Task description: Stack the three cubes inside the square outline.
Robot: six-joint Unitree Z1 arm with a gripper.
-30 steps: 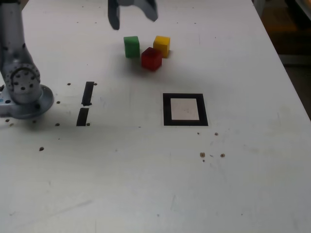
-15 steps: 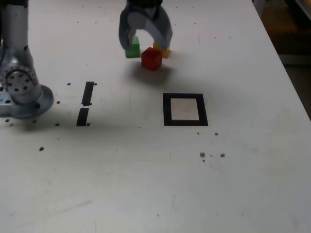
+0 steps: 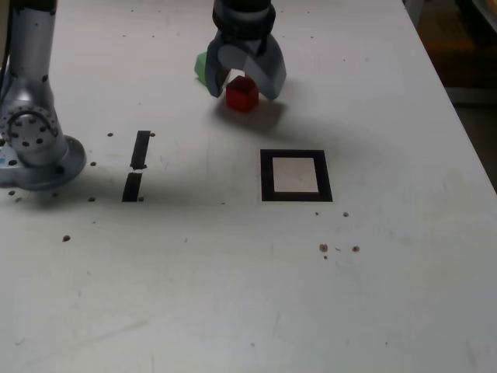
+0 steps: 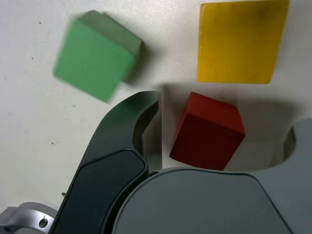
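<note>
The red cube (image 3: 241,94) sits by a green cube (image 3: 202,67) and a yellow cube (image 4: 240,40). The square outline (image 3: 295,176) is black with white inside. The tabletop (image 3: 233,272) is white, and the hand (image 3: 245,80) is grey.

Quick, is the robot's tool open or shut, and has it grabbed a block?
Tool: open, jaws on either side of the red cube, not gripping it yet.

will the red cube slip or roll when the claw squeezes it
Probably not roll: the red cube has flat faces and sits flat on the table. It looks rigid, so it should hold its shape. It sits skewed between the open claw jaws, so it may twist square as they close.
</note>
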